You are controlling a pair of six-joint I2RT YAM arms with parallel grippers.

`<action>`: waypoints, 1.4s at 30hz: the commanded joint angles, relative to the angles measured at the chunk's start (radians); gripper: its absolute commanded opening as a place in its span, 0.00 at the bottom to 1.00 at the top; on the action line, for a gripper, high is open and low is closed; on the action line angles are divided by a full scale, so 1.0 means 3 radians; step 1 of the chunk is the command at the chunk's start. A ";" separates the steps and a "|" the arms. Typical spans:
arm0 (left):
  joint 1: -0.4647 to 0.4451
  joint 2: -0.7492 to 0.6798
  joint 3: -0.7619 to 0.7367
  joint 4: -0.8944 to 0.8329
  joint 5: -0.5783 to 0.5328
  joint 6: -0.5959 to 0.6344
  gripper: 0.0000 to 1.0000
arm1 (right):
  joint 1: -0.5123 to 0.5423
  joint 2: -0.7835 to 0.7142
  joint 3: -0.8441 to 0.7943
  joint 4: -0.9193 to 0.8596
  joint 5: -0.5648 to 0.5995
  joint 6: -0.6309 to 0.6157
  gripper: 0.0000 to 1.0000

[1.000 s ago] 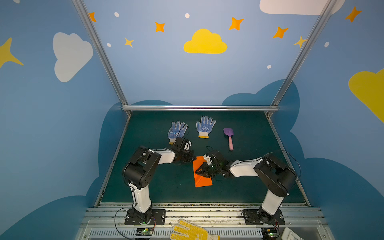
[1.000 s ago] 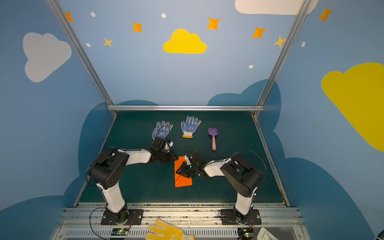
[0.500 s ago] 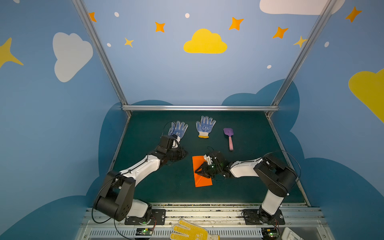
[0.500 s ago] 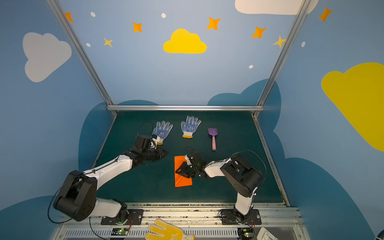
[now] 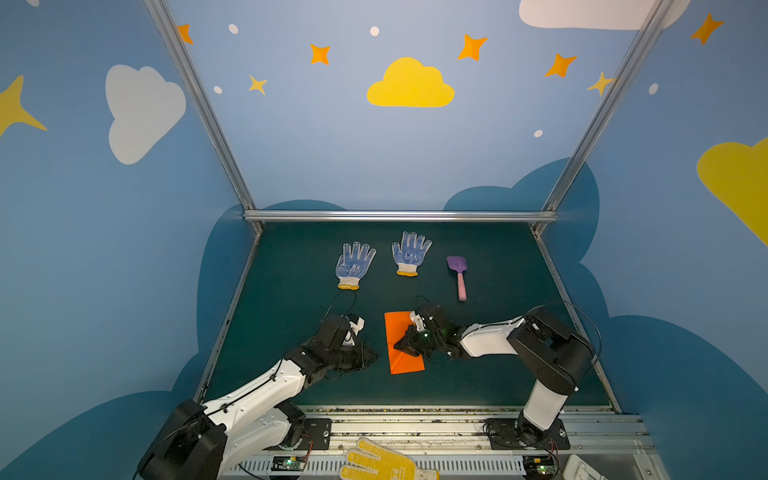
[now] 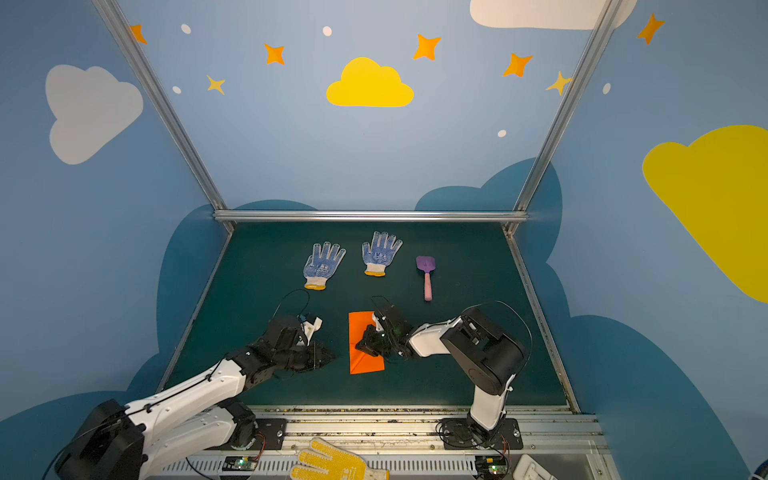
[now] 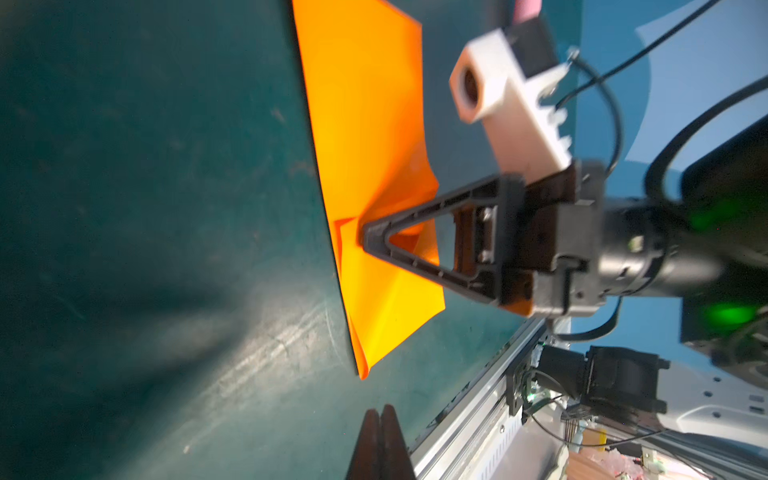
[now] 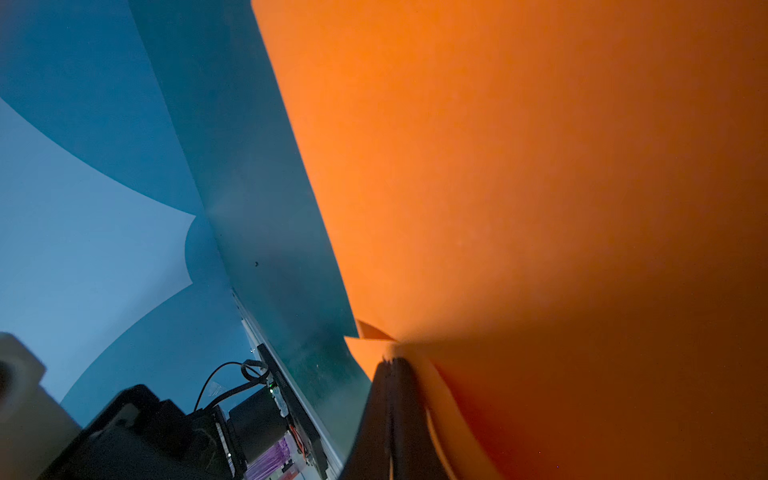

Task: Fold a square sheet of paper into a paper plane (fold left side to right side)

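the thin, bright orange square sheet of paper (image 5: 405, 365) lies as a tall rectangle on the dark green felt worktop (image 5: 291, 291). it sits nearer the robot than the purple-and-pink plastic toy shovel (image 5: 458, 274) and a little to the shovel's left. the fold already in it suggests the left side has been brought over to the right.

the right gripper (image 5: 397, 347) reaches in from the shovel's side to the middle of the sheet's long left edge. its fingers are together, and in the left wrist view the paper puckers up into a ridge at its tip (image 7: 365, 239). it looks clamped on a pinch of the upper layer there, probably to pin or sharpen the crease.

the left gripper (image 5: 371, 356) is further to the shovel's left than the sheet and clear of it. its fingers (image 7: 380, 440) are pressed together on nothing, and it is moving, likely between strokes along the sheet's creased edge.

two white knit gloves with blue dots (image 5: 355, 266) (image 5: 410, 255) lie to the shovel's left, well away from the folding. each carries a blue print on the palm, too small to read. no brand or other writing is legible anywhere.
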 commanded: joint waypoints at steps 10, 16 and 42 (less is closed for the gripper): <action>-0.0493 0.0911 0.0494 0.0382 -0.0182 0.0142 0.04 | 0.0044 0.0023 -0.0087 -0.0420 0.0167 0.0020 0.00; -0.0548 0.1182 0.0603 0.0437 -0.0175 0.0198 0.04 | 0.0044 0.0028 -0.0078 -0.0436 0.0175 0.0015 0.00; -0.0552 0.1548 0.0452 0.0495 -0.0323 0.0318 0.04 | 0.0055 -0.0048 -0.0089 -0.0465 0.0208 0.0056 0.00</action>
